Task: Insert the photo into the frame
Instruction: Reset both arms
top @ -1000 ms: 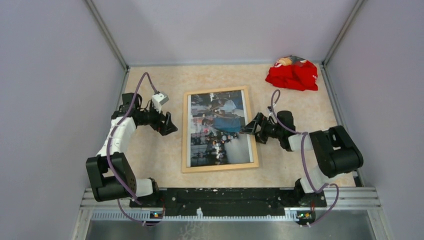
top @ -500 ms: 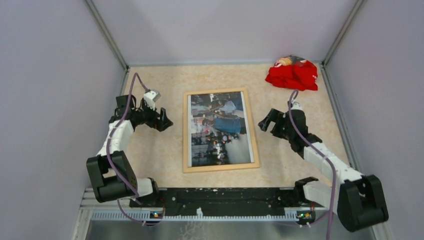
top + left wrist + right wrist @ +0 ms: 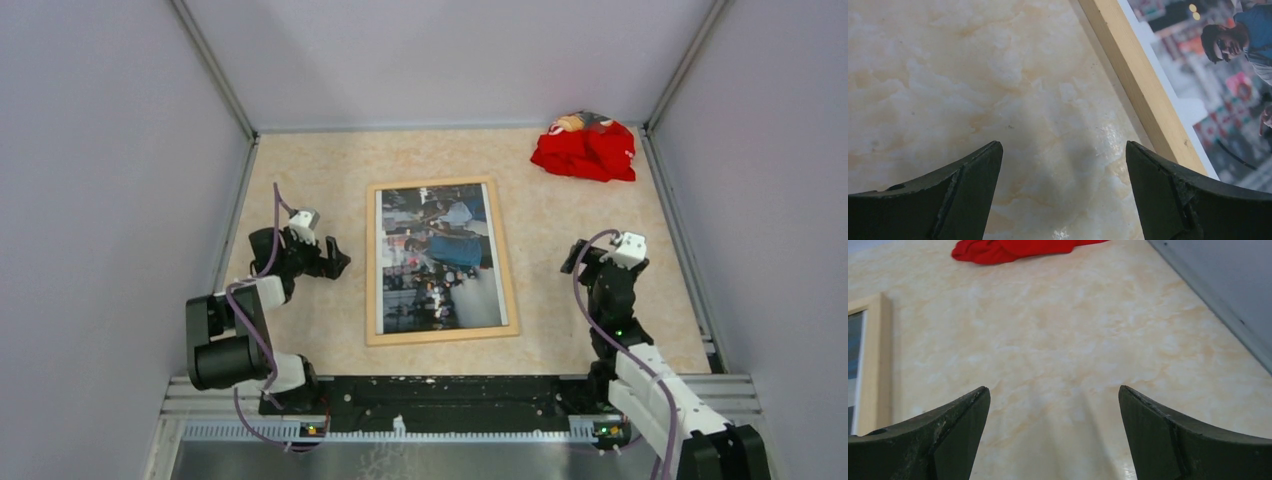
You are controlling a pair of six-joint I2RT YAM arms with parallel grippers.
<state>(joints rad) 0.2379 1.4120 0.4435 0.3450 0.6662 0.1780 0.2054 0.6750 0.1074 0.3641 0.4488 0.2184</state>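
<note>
The photo [image 3: 438, 258], a crowd scene in blue, white and dark tones, lies face up inside the light wooden frame [image 3: 440, 333] in the middle of the table. My left gripper [image 3: 338, 258] hovers open just left of the frame's left rail, apart from it. In the left wrist view, bare table shows between the left gripper's [image 3: 1063, 145] fingers, with the frame rail [image 3: 1138, 85] and the photo [image 3: 1228, 65] to the right. My right gripper [image 3: 573, 255] is open well right of the frame. Only table lies in front of it [image 3: 1053, 388], and the frame's edge [image 3: 878, 360] sits at far left.
A crumpled red cloth [image 3: 585, 148] lies at the back right corner, also at the top of the right wrist view [image 3: 1013, 249]. Grey walls enclose the table on three sides. The arm bases sit on a black rail [image 3: 450, 392] at the near edge.
The right gripper left the frame's right rail, still open, and drew back to the right and a little up. The left arm folded back a little, its gripper staying open by the left rail.
</note>
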